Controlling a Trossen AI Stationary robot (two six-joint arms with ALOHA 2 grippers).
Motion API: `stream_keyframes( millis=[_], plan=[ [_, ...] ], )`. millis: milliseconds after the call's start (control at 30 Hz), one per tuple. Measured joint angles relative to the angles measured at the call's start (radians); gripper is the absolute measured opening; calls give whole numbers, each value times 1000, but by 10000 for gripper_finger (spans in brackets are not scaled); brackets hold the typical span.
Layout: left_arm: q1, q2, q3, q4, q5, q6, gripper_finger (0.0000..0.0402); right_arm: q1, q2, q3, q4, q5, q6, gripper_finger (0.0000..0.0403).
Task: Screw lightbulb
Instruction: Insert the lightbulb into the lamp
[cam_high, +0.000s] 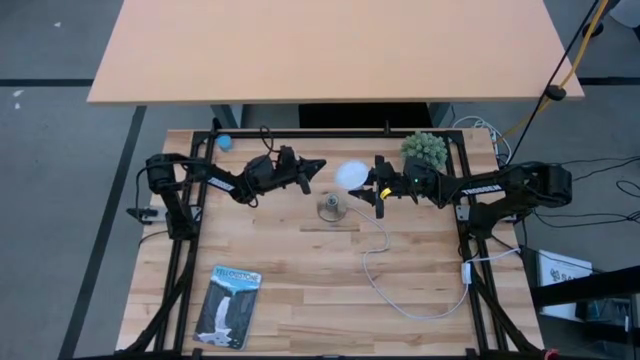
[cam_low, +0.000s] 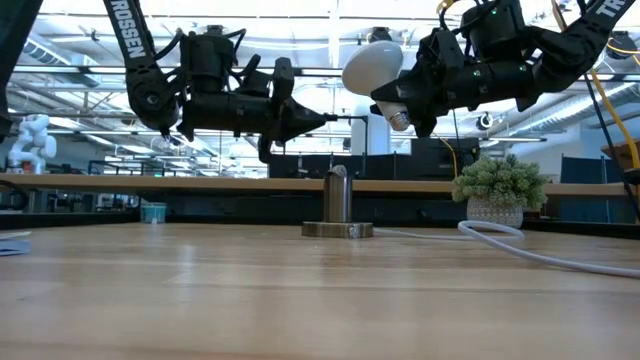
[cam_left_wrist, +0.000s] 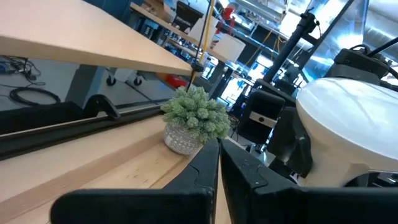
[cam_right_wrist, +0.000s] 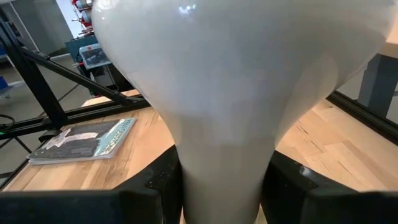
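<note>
A: Right end effector (cam_low: 408, 108) first: what is it doing?

B: It grips the lightbulb (cam_low: 372, 68) by its narrow neck, up in the air over the middle of the desk (cam_high: 300, 290). The bulb is tilted, globe up and silvery base angled down, above and just to the side of the socket (cam_low: 338, 205).

A: Anything nearer the front edge?

B: A flat blue magazine lies by the front left corner, and a white cord (cam_high: 400, 290) loops from the socket toward the right edge.

A: And the left end effector (cam_low: 322, 119)?

B: Fingers closed on nothing, raised in the air left of the socket and pointing at the bulb. Farther back, a small potted plant (cam_high: 425, 150) sits near the far right corner.
</note>
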Motion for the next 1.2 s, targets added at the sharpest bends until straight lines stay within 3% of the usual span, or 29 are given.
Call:
stream_keyframes(
  millis=[233, 367, 967, 1200],
  plan=[
    [0, 0, 0, 9, 1, -30, 21, 0, 0, 0, 0, 0, 0, 157],
    [16, -3, 0, 130, -14, -70, 21, 0, 0, 0, 0, 0, 0, 157],
    [5, -1, 0, 111, -18, -64, 21, 0, 0, 0, 0, 0, 0, 157],
    [-2, 0, 0, 75, 92, -15, 21, 0, 0, 0, -6, 0, 0, 157]
  ],
)
